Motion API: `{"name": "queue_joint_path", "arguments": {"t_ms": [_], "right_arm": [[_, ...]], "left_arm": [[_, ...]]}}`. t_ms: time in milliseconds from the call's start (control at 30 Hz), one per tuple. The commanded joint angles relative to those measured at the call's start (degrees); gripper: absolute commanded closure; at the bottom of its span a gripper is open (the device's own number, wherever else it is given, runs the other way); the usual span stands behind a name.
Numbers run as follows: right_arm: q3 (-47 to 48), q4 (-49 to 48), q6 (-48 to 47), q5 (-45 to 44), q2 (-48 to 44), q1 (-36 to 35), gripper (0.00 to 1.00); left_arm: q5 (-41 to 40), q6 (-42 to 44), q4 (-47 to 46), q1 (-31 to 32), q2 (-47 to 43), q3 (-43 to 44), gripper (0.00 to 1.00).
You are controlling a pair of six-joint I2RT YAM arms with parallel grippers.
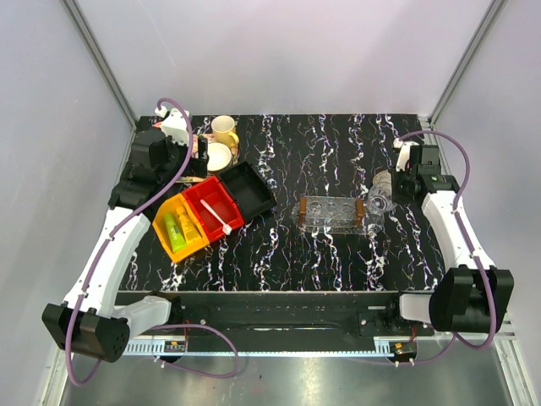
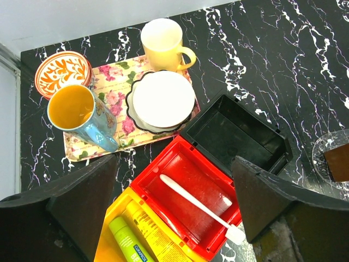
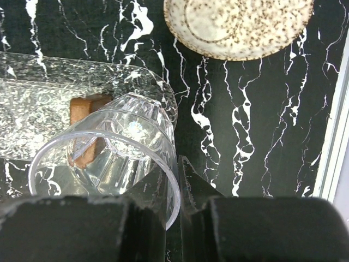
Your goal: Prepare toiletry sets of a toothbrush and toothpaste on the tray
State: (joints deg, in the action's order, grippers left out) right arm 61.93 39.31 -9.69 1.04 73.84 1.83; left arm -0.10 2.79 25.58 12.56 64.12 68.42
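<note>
In the left wrist view, at the lower edge left of centre, a small blue label [image 2: 140, 253] reads "CURAPROX". It sits where the lime green toothpaste tube [image 2: 121, 233] meets the orange-yellow toothpaste tube [image 2: 155, 236]; which one carries it is unclear. Large white letters "BE" stand on the green tube. The fine dark print on the orange-yellow tube is too small to read.

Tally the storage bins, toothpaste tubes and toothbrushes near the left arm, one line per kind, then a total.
Bins: 3 (yellow, red, black)
Toothpaste tubes: 2 (green, orange-yellow)
Toothbrushes: 1
Total: 6
</note>
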Motion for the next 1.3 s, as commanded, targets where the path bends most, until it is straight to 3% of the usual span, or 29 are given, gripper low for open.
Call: {"name": "queue_joint_path", "arguments": {"t_ms": [0,733,1267], "right_arm": [[-0.9,-4.6,-1.3,2.6,0.1,1.5,1.0],[-2.5,-6.7,-2.2,7.3,11.1,4.9,1.0],[-2.3,-7.0,-2.2,8.0,13.4,5.1,1.0]], "left_arm": [[1.2,0.9,-3.3,-0.6,-0.4,0.0,0.09],[1.2,1.3,-3.7,-0.9,-0.7,-1.0,0.09],[1.2,1.4,-3.8,-1.0,-0.8,-1.3,0.09]]}}
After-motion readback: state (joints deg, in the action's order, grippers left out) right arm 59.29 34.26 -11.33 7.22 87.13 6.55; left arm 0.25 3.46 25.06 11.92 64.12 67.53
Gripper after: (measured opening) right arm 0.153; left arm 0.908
